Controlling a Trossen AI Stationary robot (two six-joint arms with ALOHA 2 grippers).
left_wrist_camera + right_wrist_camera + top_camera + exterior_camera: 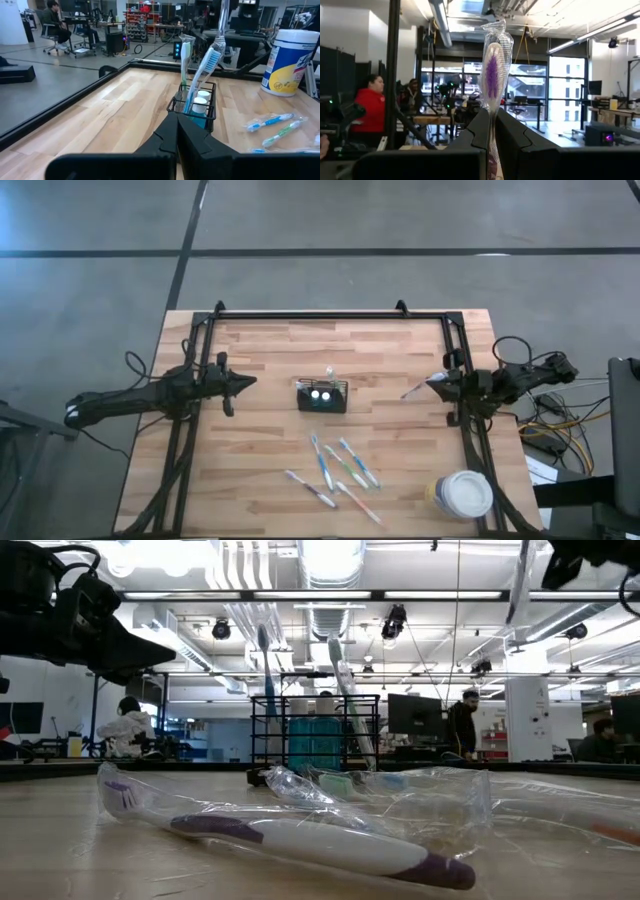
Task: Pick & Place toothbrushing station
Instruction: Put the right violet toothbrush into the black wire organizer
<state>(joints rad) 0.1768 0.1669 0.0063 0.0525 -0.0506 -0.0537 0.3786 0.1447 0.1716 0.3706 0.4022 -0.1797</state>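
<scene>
- Right gripper (432, 384) sat at the right side of the table, fingers clamped on a wrapped toothbrush (492, 75) with purple bristles; in the right wrist view the brush stood up between the fingers, head end away from the wrist.
- Left gripper (250, 381) sat on the other side of the caddy (322, 396), fingers together, nothing between them.
- Caddy stood mid-table, between the two grippers, roughly in line with both.
- From the left gripper the caddy lay straight ahead, near; the left wrist view looked right at it past the pressed-together fingertips.
- From the right gripper the caddy lay ahead toward table centre, farther off than from the left; not visible in the right wrist view.
- Left arm was nearer the caddy, but the right arm held the brush.
- Caddy already held two upright brushes (196, 75), one green, one blue, plus white-capped items in its compartments.
- Caddy's long axis ran along the line between the grippers, judged from above.
- Held brush's long axis pointed out of the gripper toward the caddy side in the high view.
- Spare wrapped brushes (335, 465) lay flat nearer the front edge, off to the side of both grippers.
- Tub (462, 493) stood at the front right corner, well apart from the right gripper.
- Judgement: next move likely the right arm carrying its brush across to a caddy compartment; brush needs tipping upright over the opening.
</scene>
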